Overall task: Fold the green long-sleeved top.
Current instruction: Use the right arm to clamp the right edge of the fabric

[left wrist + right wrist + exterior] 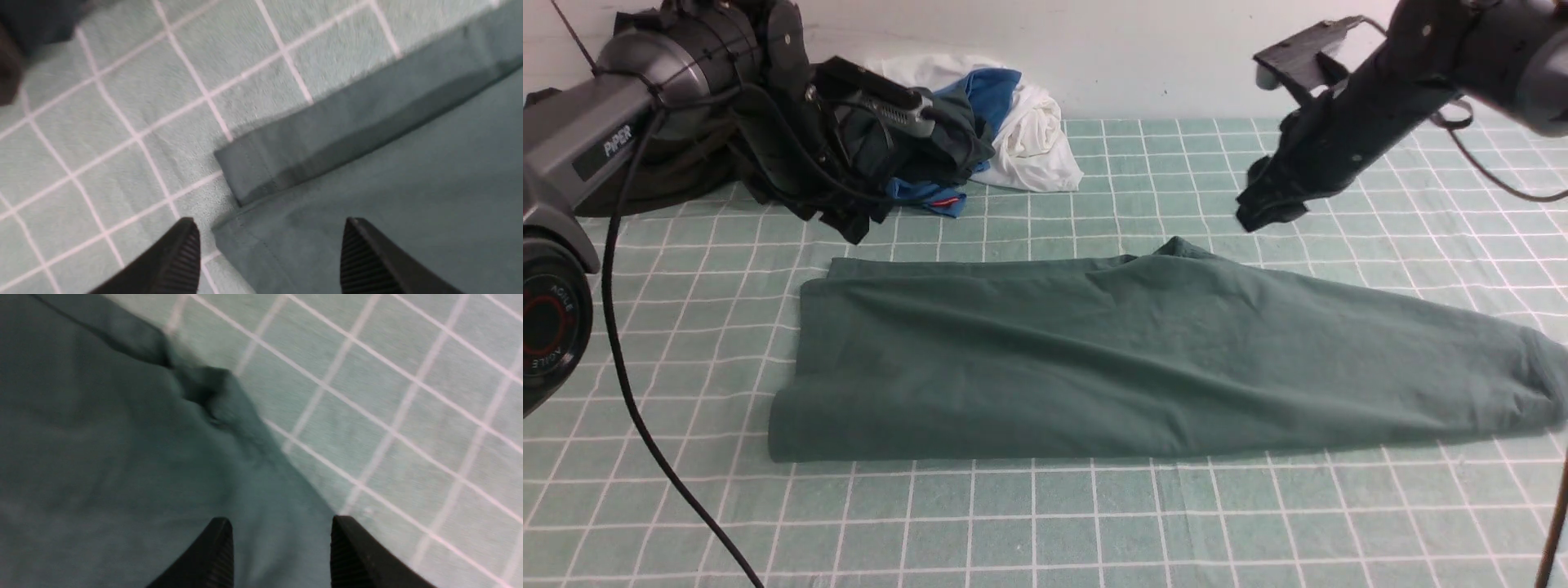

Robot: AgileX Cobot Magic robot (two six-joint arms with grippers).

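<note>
The top (1094,359) lies folded lengthwise in a long band across the middle of the front view, running to the right edge. The left gripper (837,227), at upper left, is spread wide and holds nothing. The right gripper (1258,214), at upper right, is also apart at the tips, empty, above the cloth (1380,237).

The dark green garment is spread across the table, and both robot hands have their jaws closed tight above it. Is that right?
Not quite: both sets of jaws stand open, as each wrist view shows. The dark green garment is indeed spread across the table, with both hands above it.
</note>
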